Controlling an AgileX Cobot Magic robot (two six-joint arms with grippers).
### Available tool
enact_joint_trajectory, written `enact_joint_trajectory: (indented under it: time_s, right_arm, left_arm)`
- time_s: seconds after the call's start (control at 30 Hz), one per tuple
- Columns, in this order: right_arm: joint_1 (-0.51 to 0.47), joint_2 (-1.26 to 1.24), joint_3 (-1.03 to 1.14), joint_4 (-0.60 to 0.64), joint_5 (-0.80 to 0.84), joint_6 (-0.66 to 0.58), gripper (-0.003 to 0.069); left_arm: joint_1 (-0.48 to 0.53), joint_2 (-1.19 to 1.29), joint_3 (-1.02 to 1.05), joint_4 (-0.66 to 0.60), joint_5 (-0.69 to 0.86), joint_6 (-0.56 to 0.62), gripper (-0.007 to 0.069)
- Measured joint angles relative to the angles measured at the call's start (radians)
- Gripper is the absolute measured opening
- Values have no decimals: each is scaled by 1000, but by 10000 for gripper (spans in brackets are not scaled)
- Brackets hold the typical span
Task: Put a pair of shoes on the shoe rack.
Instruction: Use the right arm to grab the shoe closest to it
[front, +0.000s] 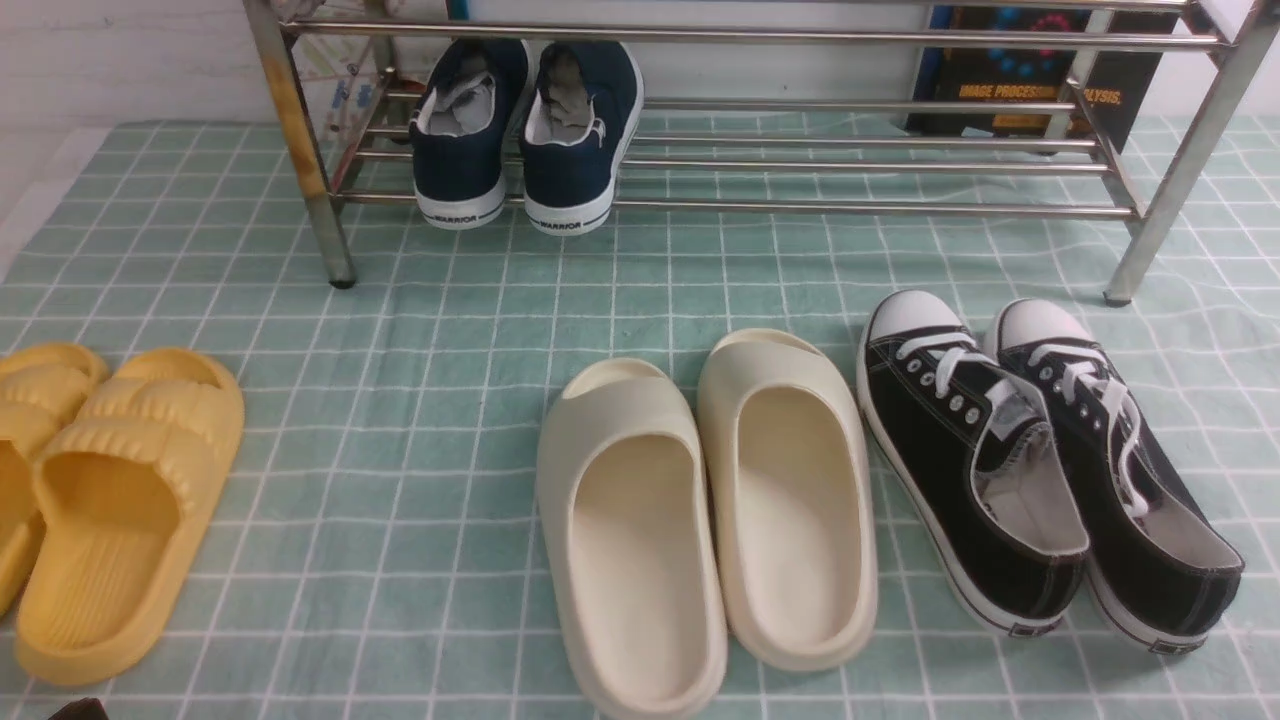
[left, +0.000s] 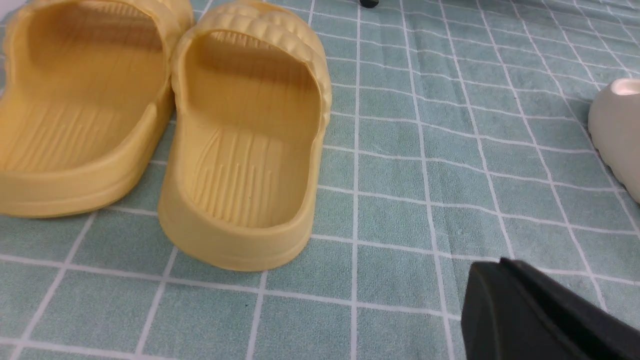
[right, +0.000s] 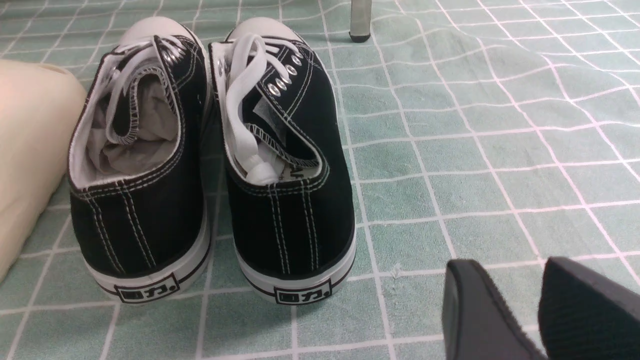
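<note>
The pair of black canvas sneakers (front: 1040, 470) stands side by side on the checked green cloth at the front right, toes toward the shoe rack (front: 760, 38), heels toward me. In the right wrist view the pair (right: 210, 165) shows white laces and grey lining. My right gripper (right: 505, 267) is open and empty, low over the cloth just behind and to the right of the heels. My left gripper (left: 500, 267) is shut and empty, low over the cloth near the heel of a yellow slide (left: 245, 140). Neither gripper touches a shoe.
Navy WARRIOR sneakers (front: 525, 130) sit on the rack's lower shelf at the left, near the rust-stained leg (front: 300, 140). Cream slides (front: 710, 510) lie left of the black sneakers. Yellow slides (front: 110, 500) lie at the far left. A rack foot (right: 360, 20) stands beyond the black sneakers' toes.
</note>
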Motion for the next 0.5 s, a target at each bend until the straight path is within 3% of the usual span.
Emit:
enact_joint_trajectory:
  time_s: [0.5]
  right_arm:
    - [0,0,0,1,0,0,239]
  left_arm:
    - [0,0,0,0,0,0,8]
